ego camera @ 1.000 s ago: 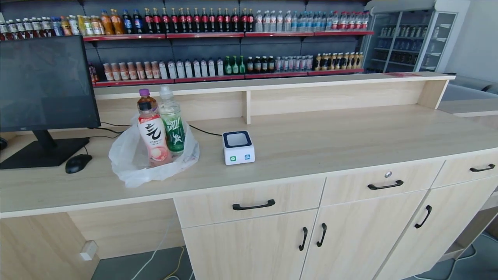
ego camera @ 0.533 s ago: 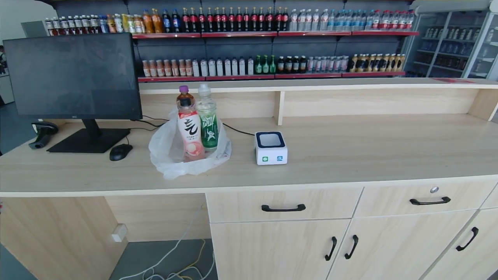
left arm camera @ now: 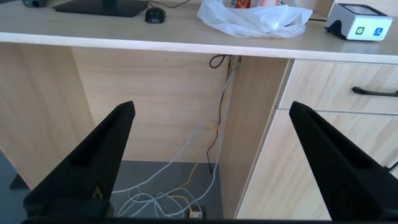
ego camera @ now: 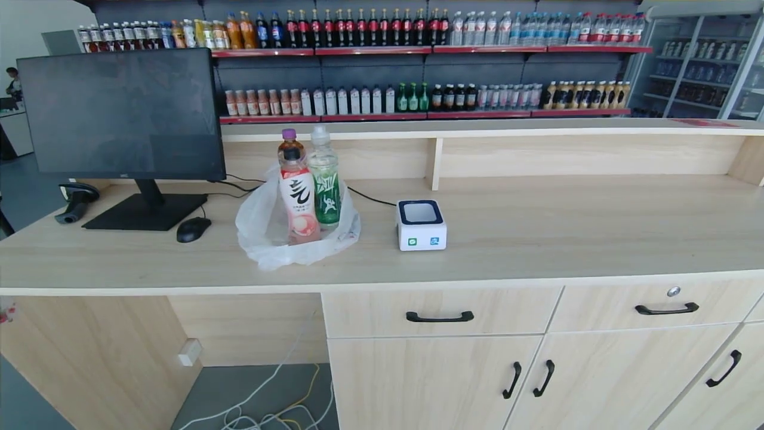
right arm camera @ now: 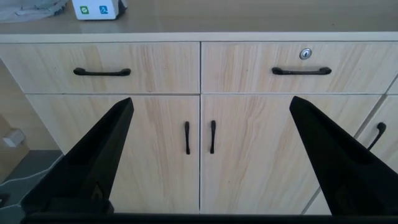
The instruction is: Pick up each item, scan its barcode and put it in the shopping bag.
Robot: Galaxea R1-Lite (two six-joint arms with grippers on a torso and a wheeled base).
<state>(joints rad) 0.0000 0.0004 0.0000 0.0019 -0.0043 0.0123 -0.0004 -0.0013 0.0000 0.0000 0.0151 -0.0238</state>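
Three bottles stand upright in a white plastic shopping bag (ego camera: 262, 233) on the wooden counter: a pink-labelled one (ego camera: 298, 203) in front, a green-labelled one (ego camera: 325, 191) beside it, and a purple-capped one (ego camera: 289, 136) behind. The small white barcode scanner (ego camera: 421, 224) sits to the bag's right. My left gripper (left arm camera: 211, 155) hangs open below the counter's edge, facing the knee space, with the bag (left arm camera: 255, 17) and scanner (left arm camera: 360, 22) above it. My right gripper (right arm camera: 208, 155) is open in front of the cabinet doors, with nothing between its fingers.
A monitor (ego camera: 122, 113), a mouse (ego camera: 193, 229) and a hand-held scanner (ego camera: 74, 202) occupy the counter's left end. A raised shelf (ego camera: 477, 134) runs along the back. Drawers and doors with black handles (ego camera: 439, 316) front the counter. Cables (left arm camera: 186, 186) lie on the floor underneath.
The head camera has swung left, so the whole scene shifted right in the picture. The bottles, bag and scanner have kept their places on the counter.
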